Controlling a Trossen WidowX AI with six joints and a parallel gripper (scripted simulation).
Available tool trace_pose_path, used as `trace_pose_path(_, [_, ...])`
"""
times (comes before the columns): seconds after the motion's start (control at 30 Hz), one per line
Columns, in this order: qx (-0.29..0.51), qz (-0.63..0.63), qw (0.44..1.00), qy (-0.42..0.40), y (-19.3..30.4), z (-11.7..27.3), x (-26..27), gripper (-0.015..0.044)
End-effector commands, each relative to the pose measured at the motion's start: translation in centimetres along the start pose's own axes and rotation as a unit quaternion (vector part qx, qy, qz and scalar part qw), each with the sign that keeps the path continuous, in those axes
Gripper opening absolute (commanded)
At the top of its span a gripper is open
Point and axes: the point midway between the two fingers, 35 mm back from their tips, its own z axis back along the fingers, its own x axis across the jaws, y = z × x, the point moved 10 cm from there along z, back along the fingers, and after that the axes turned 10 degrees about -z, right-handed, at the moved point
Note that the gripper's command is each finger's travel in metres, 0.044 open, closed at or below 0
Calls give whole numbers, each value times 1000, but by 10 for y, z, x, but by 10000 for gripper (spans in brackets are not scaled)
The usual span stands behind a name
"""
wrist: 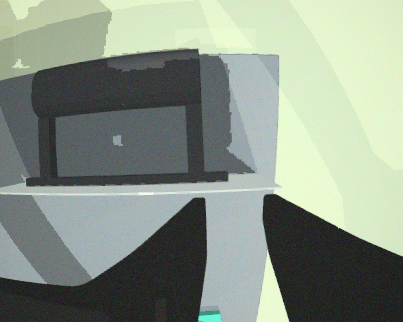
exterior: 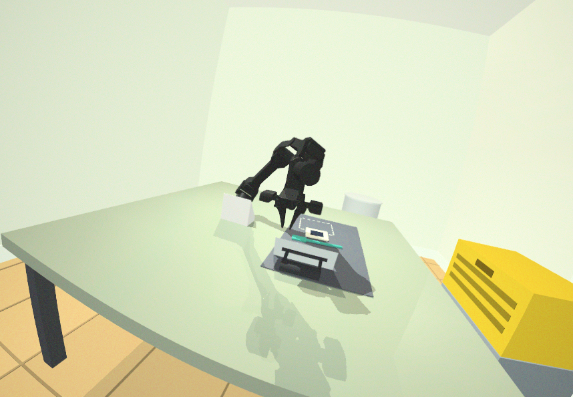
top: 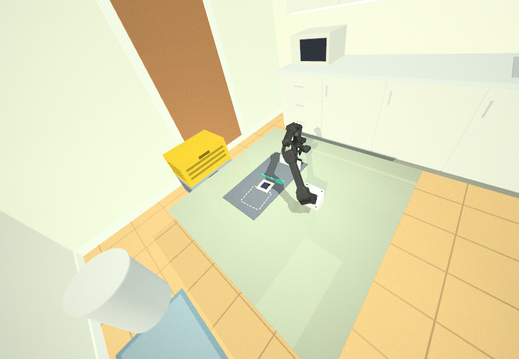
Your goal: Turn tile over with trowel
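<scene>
The small teal trowel lies on the dark grey mat; a bit shows in the wrist view. The cream tile lies flat beside it, dark square up, over one edge of the dashed outline. My gripper points down above the table, left of the tile in the exterior view. Its fingers are partly open with nothing between them. It does not touch trowel or tile.
A pale upright panel with a black handle stands on the mat, beyond the trowel from the tile. My white arm base is beside the mat. A yellow box is off the table's side.
</scene>
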Motion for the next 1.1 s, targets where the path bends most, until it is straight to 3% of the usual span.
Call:
trace_pose_path(0.0, [-1,0,1000,0,0,0,0,100])
trace_pose_path(1.07, [8,1,1000,1,8,-39,-7,100])
